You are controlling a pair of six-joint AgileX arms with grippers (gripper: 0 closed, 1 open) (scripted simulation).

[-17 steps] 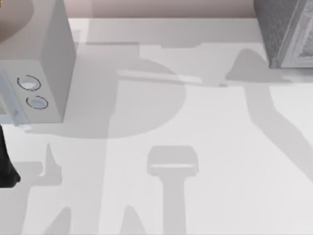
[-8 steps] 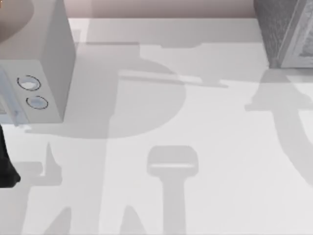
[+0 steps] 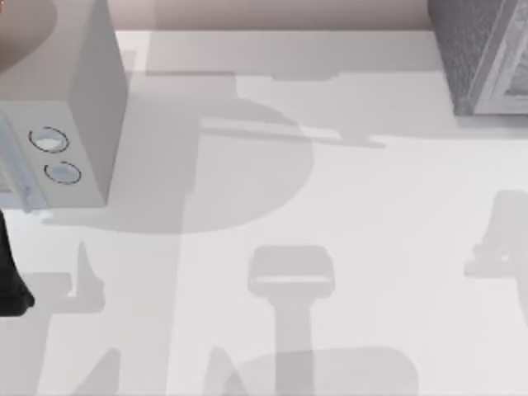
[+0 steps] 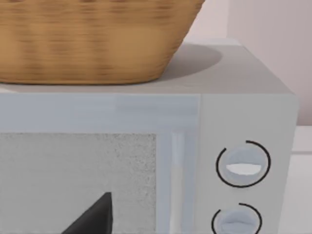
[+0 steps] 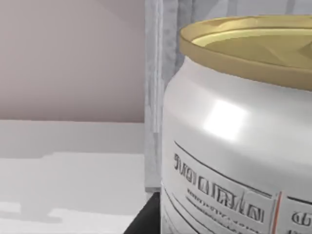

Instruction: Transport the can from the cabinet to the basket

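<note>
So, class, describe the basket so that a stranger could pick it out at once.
Start at the big grey box with two round dials on its front, at the table's left side in the top view. The basket stands on its flat top. It is woven and tan, the one warm-coloured, textured thing against plain grey panels.

On my overhead feed a grey box with two dials (image 3: 78, 124) stands at the table's (image 3: 346, 214) left edge, both dials (image 3: 49, 140) on its front face (one above the other). From the left wrist camera I see the box's speckled door panel (image 4: 78, 180) beside a pale vertical handle strip (image 4: 176, 185), with a pinkish wall (image 4: 263, 29) behind it.
</note>
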